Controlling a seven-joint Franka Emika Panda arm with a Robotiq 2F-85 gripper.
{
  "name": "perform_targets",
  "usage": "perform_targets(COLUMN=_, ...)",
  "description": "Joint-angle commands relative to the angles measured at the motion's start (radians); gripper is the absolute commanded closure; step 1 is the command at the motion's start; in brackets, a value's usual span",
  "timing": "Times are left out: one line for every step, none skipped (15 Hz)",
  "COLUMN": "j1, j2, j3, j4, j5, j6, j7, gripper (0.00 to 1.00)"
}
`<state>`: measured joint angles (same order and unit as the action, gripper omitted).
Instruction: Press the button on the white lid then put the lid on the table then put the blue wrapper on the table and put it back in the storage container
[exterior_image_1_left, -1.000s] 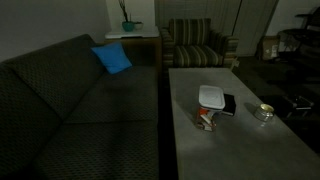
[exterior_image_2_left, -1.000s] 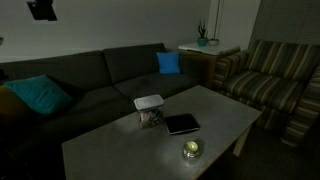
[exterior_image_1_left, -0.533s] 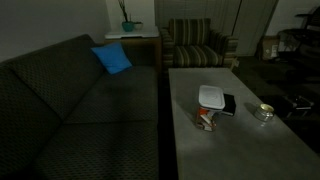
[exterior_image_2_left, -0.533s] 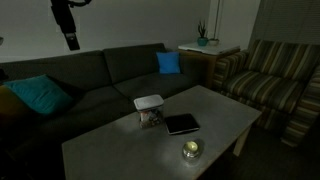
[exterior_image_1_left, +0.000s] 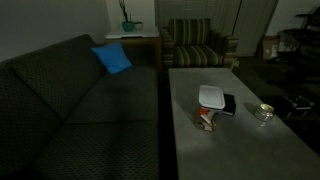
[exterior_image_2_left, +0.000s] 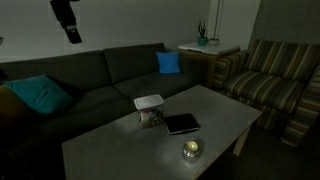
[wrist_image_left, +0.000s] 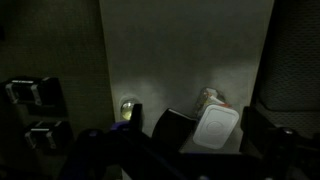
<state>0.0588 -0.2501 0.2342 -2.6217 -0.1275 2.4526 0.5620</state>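
Observation:
The white lid (exterior_image_1_left: 211, 97) lies on top of the small clear storage container (exterior_image_1_left: 205, 119), which stands on the light-grey table (exterior_image_1_left: 230, 150). Both also show in an exterior view: the lid (exterior_image_2_left: 148, 101) on the container (exterior_image_2_left: 151, 117), on the table (exterior_image_2_left: 115, 150). Orange-red and white contents show through the container; I cannot make out a blue wrapper. My gripper (exterior_image_2_left: 72, 36) hangs high above the table. In the wrist view its dark fingers (wrist_image_left: 195, 115) stand wide apart and empty, framing the lid (wrist_image_left: 215, 128) far below.
A flat black rectangular object (exterior_image_1_left: 229, 105) lies right beside the container. A small round silvery dish (exterior_image_1_left: 263, 112) sits further along the table. A dark sofa (exterior_image_1_left: 80, 110) with a blue cushion (exterior_image_1_left: 112, 58) runs along one long side. A striped armchair (exterior_image_1_left: 197, 45) stands at the far end.
In an exterior view my gripper has come down and to the right further into the picture, then risen slightly. The lid, container and other things on the table have not moved.

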Motion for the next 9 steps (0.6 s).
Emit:
perform_targets(j1=-0.057, j2=0.025, j3=0.056, j4=-0.015, j5=-0.241, j6=0.116, j7=0.147, gripper=0.00)
perform_targets(j1=-0.074, j2=0.050, j3=0.052, j4=0.003, j5=-0.322, j6=0.146, j7=0.164, gripper=0.00)
perform_targets(j1=-0.094, j2=0.083, j3=0.050, j4=0.017, j5=-0.408, j6=0.186, j7=0.196, gripper=0.00)
perform_targets(j1=-0.113, j2=0.122, j3=0.038, j4=0.035, j5=-0.482, j6=0.232, j7=0.216, gripper=0.00)
perform_targets(j1=-0.127, j2=0.161, j3=0.021, j4=0.058, j5=-0.540, j6=0.270, j7=0.225, gripper=0.00)
perform_targets(j1=-0.152, j2=0.207, j3=0.015, j4=0.080, j5=-0.598, j6=0.323, j7=0.241, gripper=0.00)
perform_targets(j1=-0.167, j2=0.251, j3=-0.001, j4=0.103, j5=-0.641, j6=0.372, j7=0.245, gripper=0.00)
perform_targets(j1=-0.176, j2=0.298, j3=-0.017, j4=0.131, j5=-0.665, j6=0.420, j7=0.231, gripper=0.00)
perform_targets(j1=-0.181, j2=0.347, j3=-0.029, j4=0.163, j5=-0.677, j6=0.455, j7=0.211, gripper=0.00)
